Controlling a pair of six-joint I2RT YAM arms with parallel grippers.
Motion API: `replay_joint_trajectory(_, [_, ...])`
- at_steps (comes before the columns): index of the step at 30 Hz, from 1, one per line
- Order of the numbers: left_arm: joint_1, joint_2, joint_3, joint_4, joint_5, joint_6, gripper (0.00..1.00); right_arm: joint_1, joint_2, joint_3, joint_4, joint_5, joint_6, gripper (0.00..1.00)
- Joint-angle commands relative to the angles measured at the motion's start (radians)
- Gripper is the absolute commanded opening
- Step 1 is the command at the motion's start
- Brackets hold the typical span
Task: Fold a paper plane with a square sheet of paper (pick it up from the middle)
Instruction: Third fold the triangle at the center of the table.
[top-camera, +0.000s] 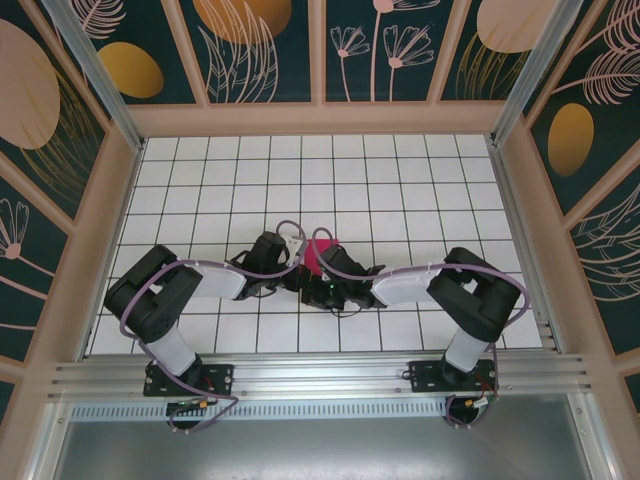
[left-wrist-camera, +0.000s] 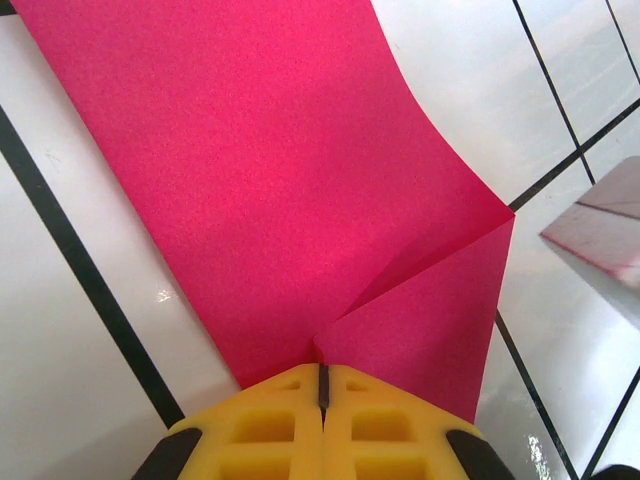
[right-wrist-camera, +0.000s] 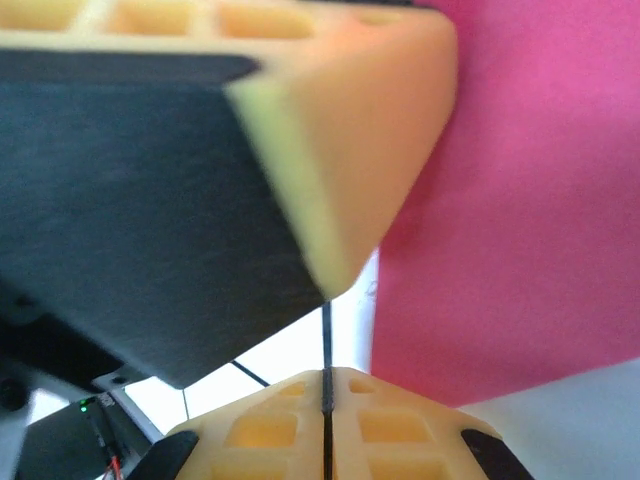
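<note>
my left pincer (left-wrist-camera: 322, 372) is nearest, its two yellow fingers pressed together with no gap. the tips touch the near edge of the square sheet of paper (left-wrist-camera: 280, 180), right where a crease begins. i cannot tell whether any paper is nipped between them. from that crease a flap on the sheet's right side angles away from the rest. my right pincer (right-wrist-camera: 327, 378) is closed too, its fingers meeting along a thin seam. it sits just beside the sheet's edge with no paper in its grasp. a blurred yellow and black finger (right-wrist-camera: 350, 130) of my left pincer hangs over it. from above, the magenta sheet lies creased on the white tiled table (top-camera: 200, 200), between my two wrists. beyond the sheet stand dark floral walls (top-camera: 260, 50).
</note>
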Motion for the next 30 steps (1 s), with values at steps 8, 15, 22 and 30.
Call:
replay_joint_trajectory(8, [-0.001,0.006,-0.019,-0.025,0.007,-0.004,0.0,0.033,-0.005,-0.043,-0.073,0.004,0.013,0.1])
replay_joint_trajectory(15, [-0.001,-0.004,-0.027,-0.027,0.002,-0.004,0.0,-0.103,-0.165,-0.055,-0.028,0.042,-0.026,0.11])
replay_joint_trajectory(22, [-0.001,0.004,-0.015,-0.037,0.003,-0.002,0.0,-0.157,-0.1,-0.075,0.109,-0.028,-0.02,0.1])
replay_joint_trajectory(30, [-0.001,0.008,-0.006,-0.041,0.017,0.004,0.0,-0.157,-0.013,-0.118,0.125,-0.002,-0.001,0.1])
